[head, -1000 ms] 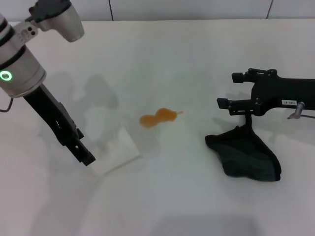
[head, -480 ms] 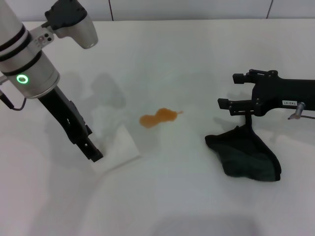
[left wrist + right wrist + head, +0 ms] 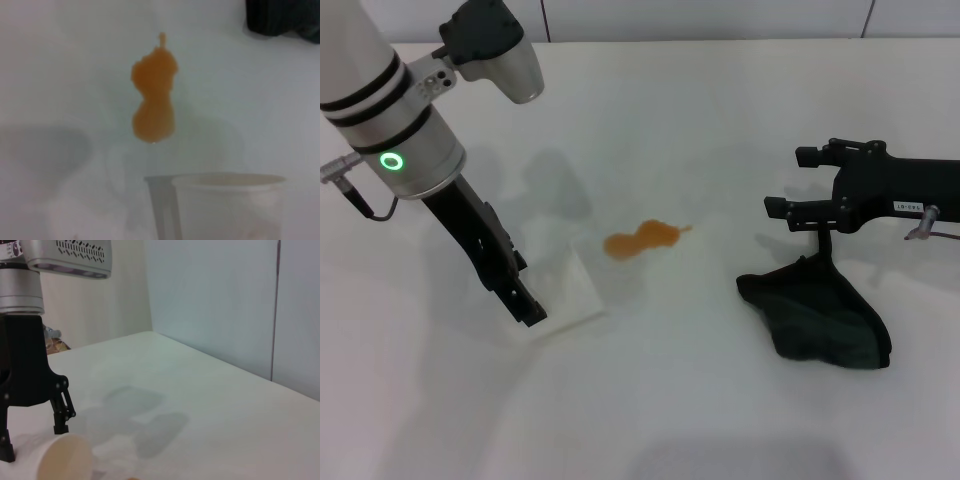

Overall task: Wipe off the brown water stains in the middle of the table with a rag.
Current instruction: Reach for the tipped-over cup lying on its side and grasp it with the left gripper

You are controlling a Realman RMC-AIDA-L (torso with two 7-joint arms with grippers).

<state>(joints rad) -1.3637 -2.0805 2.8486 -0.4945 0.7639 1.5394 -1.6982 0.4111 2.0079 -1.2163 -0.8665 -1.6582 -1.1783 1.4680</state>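
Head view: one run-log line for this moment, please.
stage: pre-wipe | stains: unwiped | rag: lying right of stains | right gripper: open above rag | left gripper: at cup

One surface (image 3: 720, 120) carries one brown puddle (image 3: 642, 239) (two joined blobs), one dark rag (image 3: 817, 315) and one white cup (image 3: 565, 290). Two pincers show: left pincer (image 3: 525, 308), right pincer (image 3: 790, 183).

The brown water stains (image 3: 642, 240) lie mid-table (image 3: 700, 110), with the cup (image 3: 563, 295) on its side to their left, at the left gripper (image 3: 525, 305). The rag (image 3: 817, 317) lies well right of the stains, below the right gripper (image 3: 782, 182).
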